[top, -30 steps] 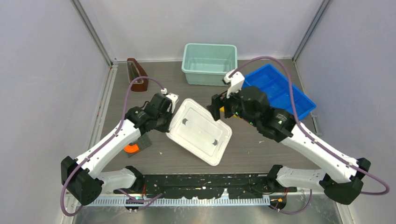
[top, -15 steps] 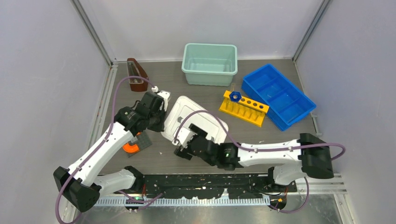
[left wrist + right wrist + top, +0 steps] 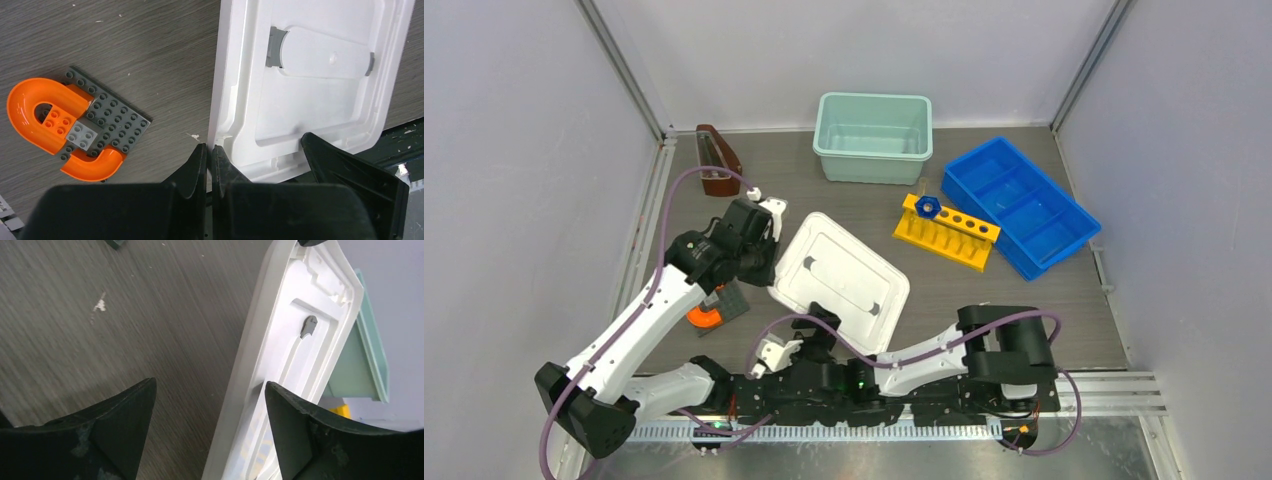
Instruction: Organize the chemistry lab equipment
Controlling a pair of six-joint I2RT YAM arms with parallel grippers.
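Note:
A white plastic lid (image 3: 844, 280) lies in the middle of the table, its near edge raised. My left gripper (image 3: 762, 266) is shut on the lid's left rim; the left wrist view shows the gripper (image 3: 210, 148) pinching that thin rim of the lid (image 3: 320, 100). My right gripper (image 3: 821, 320) is open at the lid's near edge. In the right wrist view the gripper (image 3: 209, 384) is open around the edge of the lid (image 3: 300, 350) without touching it. A small blue knob-like piece (image 3: 927, 206) sits on a yellow rack (image 3: 949, 235). Tongs, glass rods and white triangle are out of view.
A teal bin (image 3: 873, 98) stands at the back and a blue divided tray (image 3: 1064, 215) at the right. A brown wedge-shaped object (image 3: 717, 160) is at the back left. An orange and grey brick piece (image 3: 714, 310) (image 3: 75, 130) lies beside my left arm.
My right arm swung from the lid's far right side down to its near edge and now lies folded low along the table front. The lid shifted slightly left. My left gripper stayed on the rim.

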